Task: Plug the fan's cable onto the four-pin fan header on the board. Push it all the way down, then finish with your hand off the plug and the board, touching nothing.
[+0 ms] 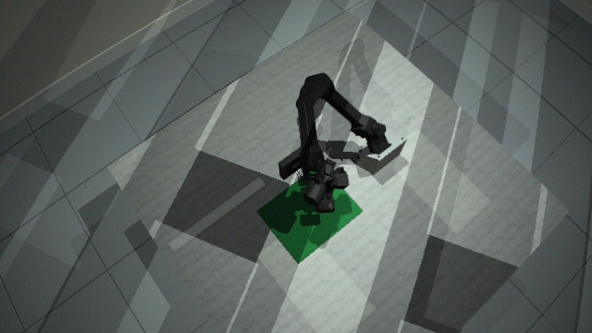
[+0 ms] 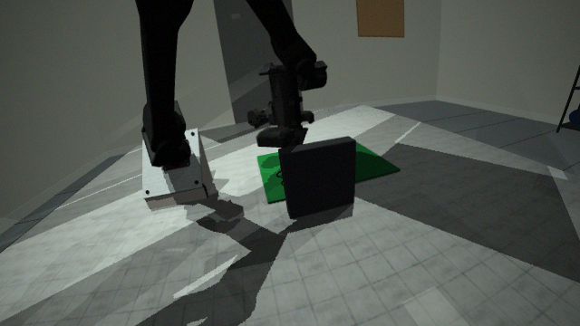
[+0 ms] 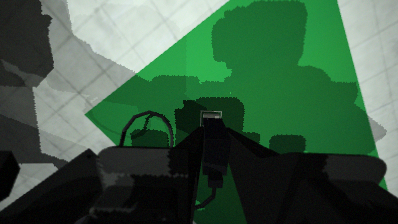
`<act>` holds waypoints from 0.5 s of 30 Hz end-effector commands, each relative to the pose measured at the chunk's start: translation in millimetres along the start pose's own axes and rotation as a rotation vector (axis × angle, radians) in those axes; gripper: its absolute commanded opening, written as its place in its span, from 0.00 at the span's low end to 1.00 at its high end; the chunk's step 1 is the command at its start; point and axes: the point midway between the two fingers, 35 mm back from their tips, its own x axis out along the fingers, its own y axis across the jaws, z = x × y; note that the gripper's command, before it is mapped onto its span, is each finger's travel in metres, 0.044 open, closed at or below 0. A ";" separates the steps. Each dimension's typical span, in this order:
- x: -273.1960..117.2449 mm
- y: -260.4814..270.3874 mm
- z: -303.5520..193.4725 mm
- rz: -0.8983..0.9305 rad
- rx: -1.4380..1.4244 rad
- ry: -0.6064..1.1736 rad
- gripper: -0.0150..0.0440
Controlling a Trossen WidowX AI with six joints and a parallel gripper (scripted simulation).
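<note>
The green board [image 1: 301, 247] [image 2: 376, 165] [image 3: 200, 60] lies flat. My gripper [image 3: 213, 131] [image 2: 296, 141] is over it, shut on the dark fan plug [image 3: 216, 150]. In the wrist view the plug's front end meets or overlaps the near side of the small pale-rimmed fan header [image 3: 211, 114]; the header's far part still shows. I cannot tell the plug's height or whether it is in the header. The black cable [image 3: 149, 112] [image 2: 279, 177] loops up left of the plug. The dark square fan [image 2: 317, 178] [image 1: 289, 163] stands on edge beside the board and hides the fingertips in the exterior view.
The arm's base stands on a pale tilted plate [image 2: 156, 181] [image 1: 393, 150], apart from the board. The fan stands close to the board's edge and the gripper. Broad shadows cross the board and the tiled surface.
</note>
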 end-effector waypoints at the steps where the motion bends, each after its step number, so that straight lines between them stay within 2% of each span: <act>1: 3.6 0.7 0.0 0.003 -0.003 0.000 0.25; 8: 8.4 0.8 0.0 0.003 -0.003 0.000 0.25; 15: 5.0 0.0 0.2 0.000 -0.001 0.001 0.57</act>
